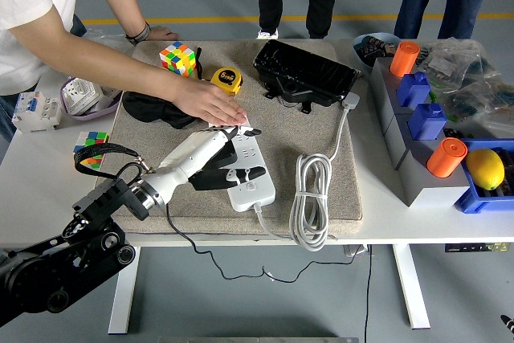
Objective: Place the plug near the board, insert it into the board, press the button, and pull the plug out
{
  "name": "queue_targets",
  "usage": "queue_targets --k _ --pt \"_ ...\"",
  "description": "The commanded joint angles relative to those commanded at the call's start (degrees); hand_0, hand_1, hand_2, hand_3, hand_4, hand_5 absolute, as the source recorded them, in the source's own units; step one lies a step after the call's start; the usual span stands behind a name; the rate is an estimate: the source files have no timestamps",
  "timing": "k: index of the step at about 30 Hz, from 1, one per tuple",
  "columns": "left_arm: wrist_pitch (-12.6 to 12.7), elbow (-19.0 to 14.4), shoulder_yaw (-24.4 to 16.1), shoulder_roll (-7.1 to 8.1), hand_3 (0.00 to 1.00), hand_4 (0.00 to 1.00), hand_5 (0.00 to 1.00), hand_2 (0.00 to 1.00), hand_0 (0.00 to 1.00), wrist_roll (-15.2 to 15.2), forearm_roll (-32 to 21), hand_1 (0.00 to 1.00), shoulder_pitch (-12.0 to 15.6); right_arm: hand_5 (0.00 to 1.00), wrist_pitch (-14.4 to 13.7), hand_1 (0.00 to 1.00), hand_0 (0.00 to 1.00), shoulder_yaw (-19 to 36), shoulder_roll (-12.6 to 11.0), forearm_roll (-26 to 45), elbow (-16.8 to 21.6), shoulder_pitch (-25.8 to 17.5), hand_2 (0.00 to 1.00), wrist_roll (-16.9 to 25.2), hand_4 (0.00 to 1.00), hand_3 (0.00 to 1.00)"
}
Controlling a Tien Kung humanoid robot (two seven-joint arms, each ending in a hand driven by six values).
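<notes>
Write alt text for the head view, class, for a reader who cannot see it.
The robot's left hand lies over a white power strip on a beige mat, fingers spread open. A person's hand presses the strip's far end. A coiled white cable lies to the right.
</notes>
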Motion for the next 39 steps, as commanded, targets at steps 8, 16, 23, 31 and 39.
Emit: queue_targets --k 8,16,23,31,39 --pt "-6.31 -9.61 -1.70 1.99 0.840 0.782 0.193 0.432 0.212 9.50 0.85 0.389 0.71 0.298 0.08 0.591 0.600 -0.10 -0.18 -0.12 -0.01 0.11 0.581 -0.03 0.888 0.547" --pt "-14.92 -15.66 -2.28 2.72 0.884 0.672 0.052 0.286 0.108 19.31 -0.89 0.205 -0.30 0.297 0.18 0.589 0.599 -0.53 -0.47 -0.12 0.03 0.13 0.581 -0.05 0.888 0.547" --pt "-21.81 -16.63 -1.62 2.94 0.912 0.754 0.002 0.192 0.053 26.81 -3.22 0.107 -1.43 0.297 0.23 0.591 0.602 -0.99 -0.71 -0.08 0.03 0.14 0.580 -0.03 0.888 0.548" --pt "-26.95 -16.70 -0.13 2.91 0.922 0.765 0.002 0.182 0.044 31.91 -3.86 0.117 -2.93 0.297 0.23 0.591 0.602 -1.22 -0.96 -0.01 0.04 0.22 0.580 0.04 0.889 0.547" --pt "-27.27 -13.46 2.23 1.82 0.920 0.771 0.002 0.177 0.044 32.22 -2.71 0.113 -4.35 0.297 0.21 0.590 0.602 -1.40 -1.01 0.06 0.07 0.21 0.580 0.07 0.889 0.548"
